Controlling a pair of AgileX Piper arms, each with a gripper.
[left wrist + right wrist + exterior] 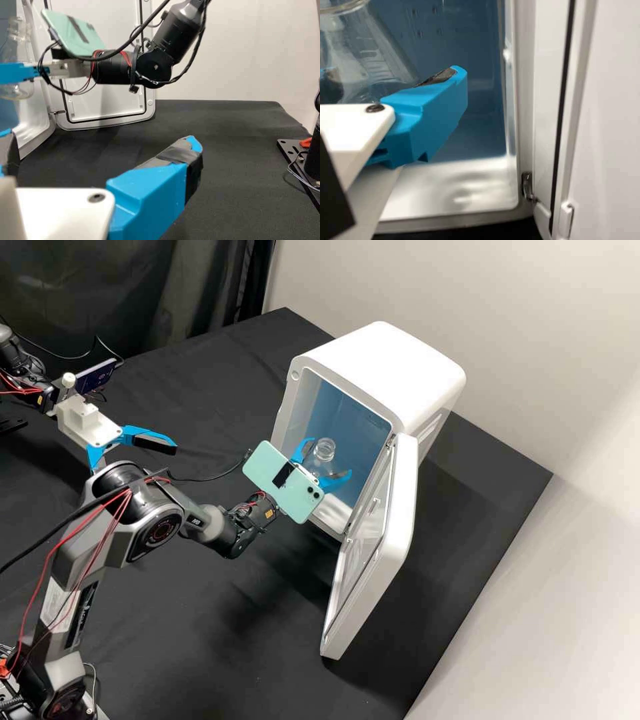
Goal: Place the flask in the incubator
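The white incubator [400, 373] stands on the black bench with its door [377, 540] swung wide open. A clear glass flask [325, 449] is inside the blue chamber. My right gripper [322, 463] reaches into the chamber, shut on the flask, with a blue finger on each side of it. In the right wrist view the flask [365, 55] lies against one blue finger [427, 112]. The left wrist view shows the flask [15, 75] at the incubator's mouth. My left gripper [137, 447] hangs open and empty over the bench, well left of the incubator.
A mint green phone [283, 481] is mounted on the right arm's wrist. Red and black cables run along the arm, and a black cable [207, 477] lies on the bench. The open door stands toward the bench's right edge. A black base plate [300, 150] lies beside the left gripper.
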